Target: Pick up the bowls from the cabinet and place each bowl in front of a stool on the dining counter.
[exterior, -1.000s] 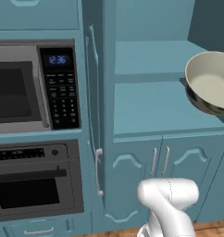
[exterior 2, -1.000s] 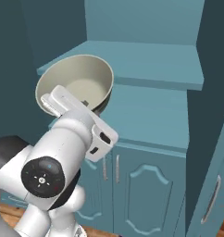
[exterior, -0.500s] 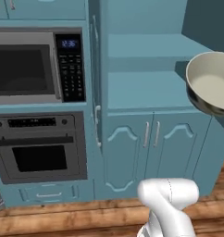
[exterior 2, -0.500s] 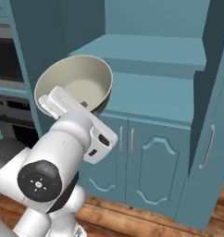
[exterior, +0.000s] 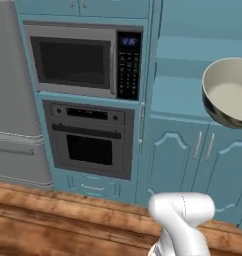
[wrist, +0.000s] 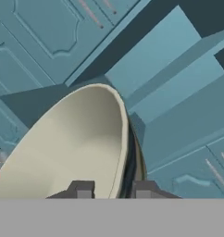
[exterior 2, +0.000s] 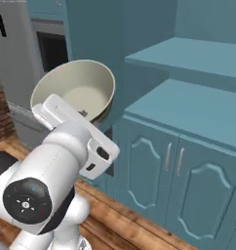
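Cream bowl | rim pinched in pincer | microwave digits unreadable

My end effector is closed on the rim of the cream bowl, and this bowl is the widest thing I carry through the room. In the right base view, the teal cabinet stands at 3 o'clock, with free air between its shelf edge and the bowl. In the left base view, the microwave and the oven stand at 10 o'clock, one right above the other. The wooden floor at 7 o'clock is bare.
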Tool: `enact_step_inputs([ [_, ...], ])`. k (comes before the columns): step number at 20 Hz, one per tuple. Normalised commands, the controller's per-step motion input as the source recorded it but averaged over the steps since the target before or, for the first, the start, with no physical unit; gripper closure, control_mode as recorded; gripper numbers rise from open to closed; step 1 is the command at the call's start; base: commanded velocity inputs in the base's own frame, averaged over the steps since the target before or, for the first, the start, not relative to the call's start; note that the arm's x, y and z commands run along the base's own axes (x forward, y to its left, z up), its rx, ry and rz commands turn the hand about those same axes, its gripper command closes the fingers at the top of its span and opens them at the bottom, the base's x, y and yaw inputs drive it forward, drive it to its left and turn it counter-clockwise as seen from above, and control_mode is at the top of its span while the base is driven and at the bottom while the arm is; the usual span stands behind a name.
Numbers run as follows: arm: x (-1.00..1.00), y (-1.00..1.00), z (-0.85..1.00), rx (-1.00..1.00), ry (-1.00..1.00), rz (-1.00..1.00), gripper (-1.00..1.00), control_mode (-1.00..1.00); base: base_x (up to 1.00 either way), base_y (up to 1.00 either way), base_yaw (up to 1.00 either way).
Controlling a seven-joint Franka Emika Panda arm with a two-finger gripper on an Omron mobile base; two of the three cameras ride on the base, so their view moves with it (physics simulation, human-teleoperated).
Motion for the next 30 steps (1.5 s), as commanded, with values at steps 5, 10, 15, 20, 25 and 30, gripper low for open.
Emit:
enact_step_inputs([
  [5, 0.00, 0.00, 0.00, 0.00, 0.00, 0.00, 1.00, 1.00, 0.00, 0.08, 0.77],
  [10, 0.00, 0.00, 0.00, 0.00, 0.00, 0.00, 1.00, 1.00, 0.02, 0.38, 0.71],
  [15, 0.00, 0.00, 0.00, 0.00, 0.00, 0.00, 1.00, 1.00, 0.30, 0.71, 0.57],
  [20, 0.00, 0.00, 0.00, 0.00, 0.00, 0.00, 1.00, 1.00, 0.43, 0.97, 0.46],
  [25, 0.00, 0.00, 0.00, 0.00, 0.00, 0.00, 1.00, 1.00, 0.73, 0.96, 0.33],
  [30, 0.00, 0.00, 0.00, 0.00, 0.00, 0.00, 1.00, 1.00, 1.00, 0.57, 0.26],
])
